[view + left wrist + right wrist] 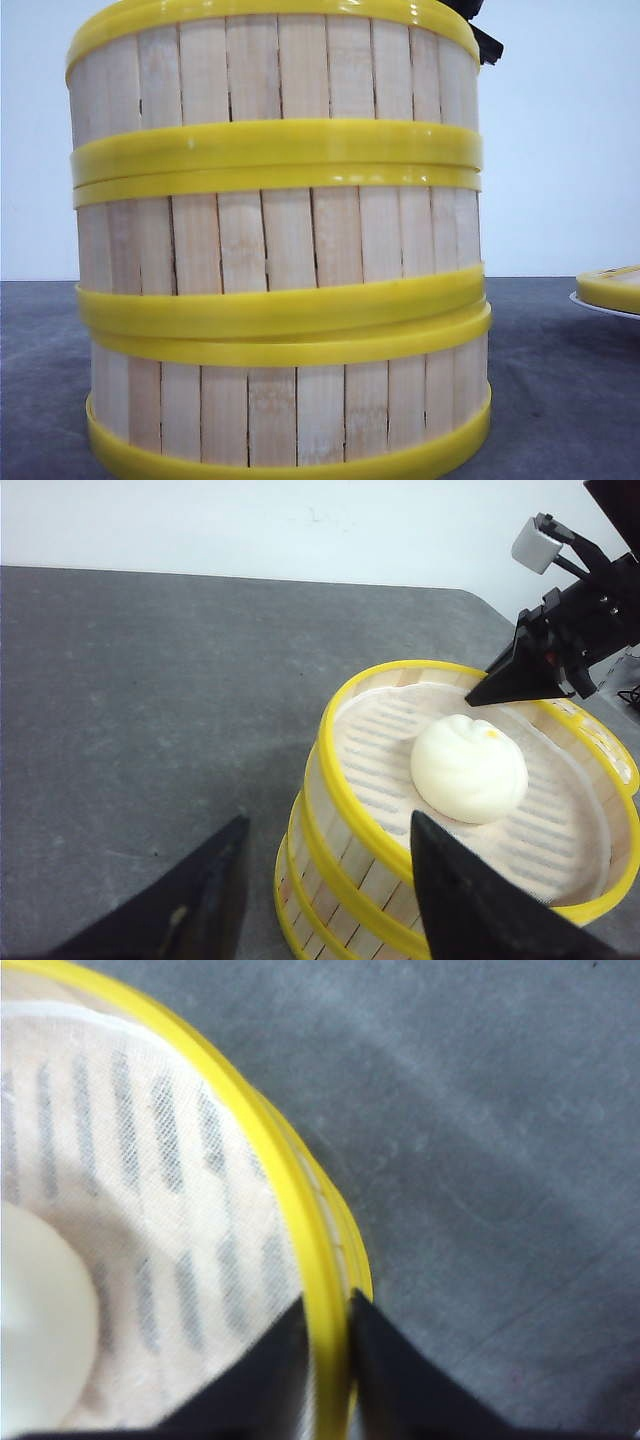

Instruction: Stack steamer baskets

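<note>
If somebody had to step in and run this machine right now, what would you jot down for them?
Right gripper: fingers either side of the top steamer basket rim, one inside, one outside; looks pinched on it.
Left gripper: open, one finger over the same basket's rim, not gripping.
All three steamer baskets stand stacked on the grey table; a white bun sits in the top one.
Middle joint looks slightly askew.
Left: release, back both arms away.

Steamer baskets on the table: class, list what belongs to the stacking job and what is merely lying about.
Part of the job:
steamer baskets, stacked three high
right gripper, pinching the top rim
left gripper

Lying about:
bun in the top basket
plate
</note>
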Motion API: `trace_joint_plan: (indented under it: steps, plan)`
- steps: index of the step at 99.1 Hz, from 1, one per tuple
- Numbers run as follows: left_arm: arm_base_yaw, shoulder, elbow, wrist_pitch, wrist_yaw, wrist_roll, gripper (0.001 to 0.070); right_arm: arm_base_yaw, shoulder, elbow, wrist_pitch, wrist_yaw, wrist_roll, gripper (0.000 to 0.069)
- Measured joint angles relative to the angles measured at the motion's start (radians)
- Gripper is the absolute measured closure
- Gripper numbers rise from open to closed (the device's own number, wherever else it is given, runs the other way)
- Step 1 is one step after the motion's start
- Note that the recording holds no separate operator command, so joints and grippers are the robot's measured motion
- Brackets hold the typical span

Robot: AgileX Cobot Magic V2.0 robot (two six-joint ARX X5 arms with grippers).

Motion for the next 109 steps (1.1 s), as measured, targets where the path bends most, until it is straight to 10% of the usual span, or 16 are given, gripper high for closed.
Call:
trace_joint_plan:
  steps: [21, 109]
  plan:
    - [0.000, 0.000, 0.000, 0.000, 0.000, 0.006, 0.0410, 0.000, -0.001, 0.000, 0.024, -0.001, 0.000, 0.0264]
    - [0.000, 0.000, 0.000, -0.001, 0.000, 0.025, 0.0410, -0.333, -0.414, -0.003, -0.045, 0.211, 0.065, 0.0245]
